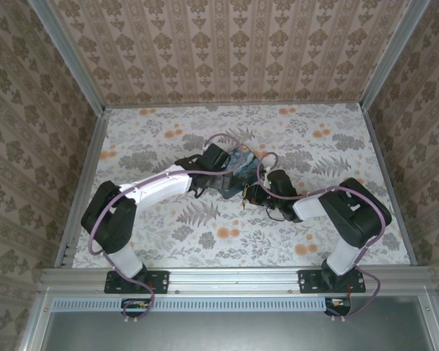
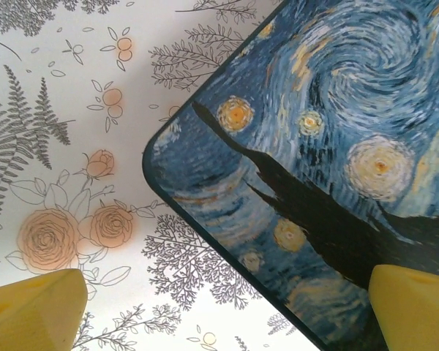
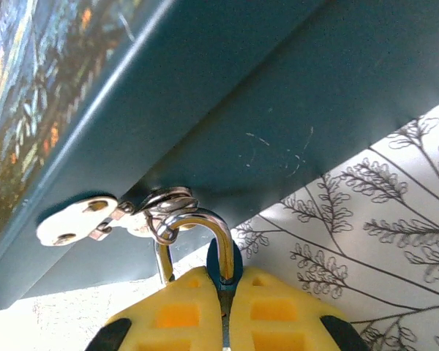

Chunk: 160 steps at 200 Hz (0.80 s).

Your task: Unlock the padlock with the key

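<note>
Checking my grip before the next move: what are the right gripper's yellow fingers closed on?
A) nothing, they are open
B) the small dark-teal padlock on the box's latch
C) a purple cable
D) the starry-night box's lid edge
B: the right gripper is pinched on the small dark-teal padlock, whose silver shackle hooks through the latch ring of the teal starry-night box.

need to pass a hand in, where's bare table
Free: far strip of table between starry-night box and back wall; near patch before the rail. Crowded: around the box, with left gripper, right gripper and padlock.
</note>
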Available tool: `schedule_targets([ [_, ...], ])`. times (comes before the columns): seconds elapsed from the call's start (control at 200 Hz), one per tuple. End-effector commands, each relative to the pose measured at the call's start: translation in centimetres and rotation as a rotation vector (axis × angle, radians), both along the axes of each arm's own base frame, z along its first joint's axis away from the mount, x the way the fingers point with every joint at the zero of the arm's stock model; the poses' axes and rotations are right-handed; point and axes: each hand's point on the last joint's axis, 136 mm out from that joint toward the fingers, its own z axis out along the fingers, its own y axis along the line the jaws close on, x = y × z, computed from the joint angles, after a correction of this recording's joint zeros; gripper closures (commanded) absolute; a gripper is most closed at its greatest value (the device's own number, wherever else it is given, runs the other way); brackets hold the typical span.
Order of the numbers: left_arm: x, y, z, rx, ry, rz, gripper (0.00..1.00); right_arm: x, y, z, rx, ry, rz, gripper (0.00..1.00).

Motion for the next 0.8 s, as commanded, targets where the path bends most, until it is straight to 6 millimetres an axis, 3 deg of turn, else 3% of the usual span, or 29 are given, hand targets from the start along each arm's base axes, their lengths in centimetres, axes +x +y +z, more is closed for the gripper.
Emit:
schedule_targets([
  [0.0, 0.0, 0.3, -0.1, 0.119, -0.03, -0.023, 0.0, -1.1, -1.6, -1.7, -0.053, 0.062, -0.029, 1.0],
  [0.39, -1.5, -0.9, -2.7, 0.21, -0.016, -0.071, 0.01, -1.0, -2.9, -2.2, 0.007, 0.105, -0.093, 1.0],
  [0.795, -2.7, -1.8, -5.0, 0.267, 0.007, -0.111, 0.03, 0.4, -3.1, -0.9, 0.184, 0.124, -0.145, 1.0],
])
